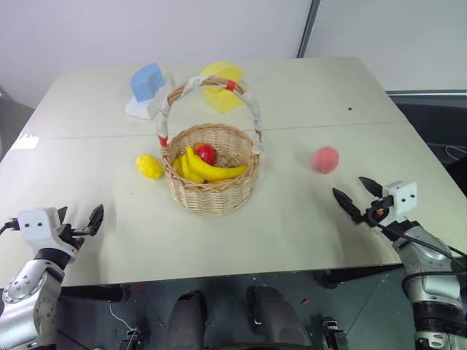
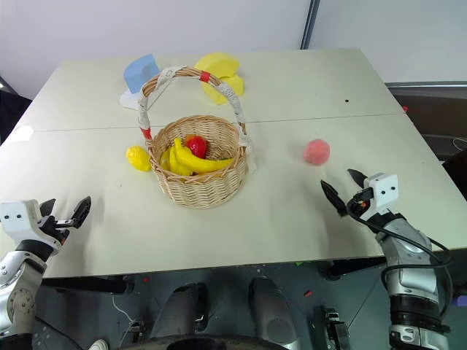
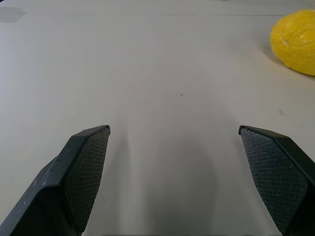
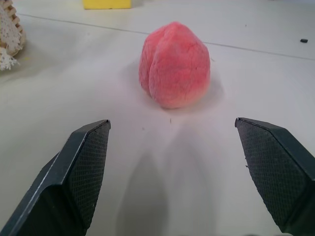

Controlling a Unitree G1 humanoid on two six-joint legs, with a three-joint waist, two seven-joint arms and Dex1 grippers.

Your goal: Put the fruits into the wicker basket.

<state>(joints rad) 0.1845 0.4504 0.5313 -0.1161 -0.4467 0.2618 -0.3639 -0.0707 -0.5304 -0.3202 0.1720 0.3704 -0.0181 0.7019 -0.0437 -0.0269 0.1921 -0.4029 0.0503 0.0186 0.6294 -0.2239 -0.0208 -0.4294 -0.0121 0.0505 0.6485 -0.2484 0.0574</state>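
The wicker basket (image 1: 211, 194) stands mid-table, its tall white-wrapped handle banded with red tape. Just left of it lies the yellow lemon (image 1: 149, 165), on the bare tabletop. To the basket's right, the pinkish-red peach (image 1: 325, 159) also rests on the table. My left gripper (image 1: 79, 219) is open near the front left edge, well short of the lemon (image 3: 295, 42), with nothing between its fingers. My right gripper (image 1: 349, 187) is open at the front right and points at the peach (image 4: 174, 64), a short way in front of it and apart from it.
Yellow bananas (image 1: 208, 169) and a red fruit (image 1: 206, 153) lie inside the basket. A blue-and-white foam block (image 1: 148, 89) and a yellow foam shape (image 1: 222, 84) sit at the back of the table. The table's front edge (image 1: 219, 277) runs just below both grippers.
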